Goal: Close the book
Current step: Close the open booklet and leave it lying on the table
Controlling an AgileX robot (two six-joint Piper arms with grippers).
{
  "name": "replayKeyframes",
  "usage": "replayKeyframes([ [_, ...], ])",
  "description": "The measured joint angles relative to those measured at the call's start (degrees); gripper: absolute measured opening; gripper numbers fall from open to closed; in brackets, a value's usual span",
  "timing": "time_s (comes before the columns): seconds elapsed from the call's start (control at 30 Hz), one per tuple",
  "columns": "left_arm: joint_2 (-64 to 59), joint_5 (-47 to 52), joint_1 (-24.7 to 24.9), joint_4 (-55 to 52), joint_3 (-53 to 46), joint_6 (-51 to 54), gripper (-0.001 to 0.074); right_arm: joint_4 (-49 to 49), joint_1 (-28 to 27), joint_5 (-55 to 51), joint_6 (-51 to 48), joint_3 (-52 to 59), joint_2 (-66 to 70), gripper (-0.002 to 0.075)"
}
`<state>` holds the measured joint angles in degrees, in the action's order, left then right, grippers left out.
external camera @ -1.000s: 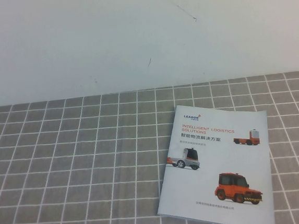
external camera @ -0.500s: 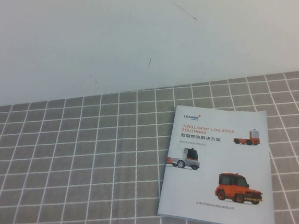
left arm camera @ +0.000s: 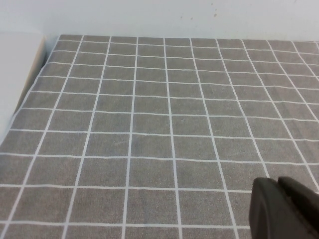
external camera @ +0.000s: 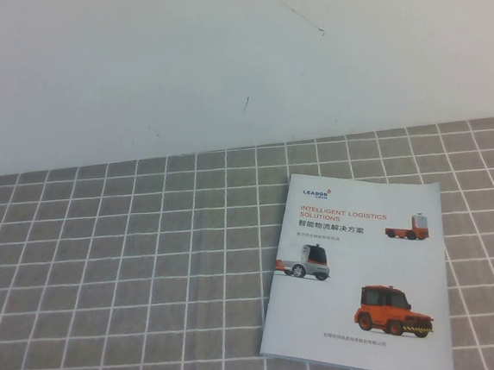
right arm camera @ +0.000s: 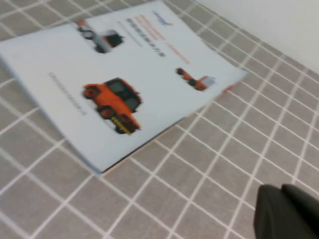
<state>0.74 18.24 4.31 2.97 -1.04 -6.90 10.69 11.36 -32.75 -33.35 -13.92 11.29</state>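
Seen from the high view: a closed book (external camera: 358, 270), cover up, flat on the grey checked cloth (external camera: 107, 266), right of middle and toward the robot's side, its near edge cut by the frame. Printed with orange vehicles and INTELLIGENT LOGISTICS SOLUTIONS. Grippers visible through the wrist views only. In the right wrist view, a dark part of the right gripper (right arm camera: 286, 211) above the cloth, near the book (right arm camera: 119, 74) but apart from it; a sliver of red under the cover's far edge. In the left wrist view, the left gripper (left arm camera: 284, 209) over plain cloth, a white ledge (left arm camera: 17, 64) beside the cloth's border. Grip state of either: cannot tell.
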Motion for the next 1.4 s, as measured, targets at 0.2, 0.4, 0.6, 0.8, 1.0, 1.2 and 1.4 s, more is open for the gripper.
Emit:
replayKeyframes([
  [0.2,0.00,0.26,0.00,-0.12,0.00,0.00,-0.0003,-8.33,-7.44,10.97,15.04,5.72,-4.34,-0.0003],
  [0.4,0.00,0.26,0.00,-0.12,0.00,0.00,-0.0003,-15.05,-9.15,20.09,19.91,11.96,-10.92,-0.0003],
  [0.6,0.00,0.26,0.00,-0.12,0.08,0.00,-0.0003,-15.26,-9.15,24.35,23.02,15.48,-11.92,-0.0003],
  [0.8,0.00,0.26,0.00,-0.12,0.08,-0.11,-0.0003,-15.26,-9.15,14.70,31.26,15.48,-11.92,-0.0003],
  [1.0,0.00,0.39,0.00,-0.12,0.08,-0.11,-0.0003,-15.26,-9.15,12.66,34.92,15.11,-11.92,-0.0003],
  [1.2,0.00,0.39,0.00,-0.12,0.08,-0.11,-0.0003,-15.26,-9.15,12.56,35.05,15.11,-11.92,-0.0003],
  [1.4,0.00,0.39,0.00,-0.12,0.08,-0.11,-0.0003,-15.26,-9.15,12.56,35.05,15.11,-11.92,-0.0003],
])
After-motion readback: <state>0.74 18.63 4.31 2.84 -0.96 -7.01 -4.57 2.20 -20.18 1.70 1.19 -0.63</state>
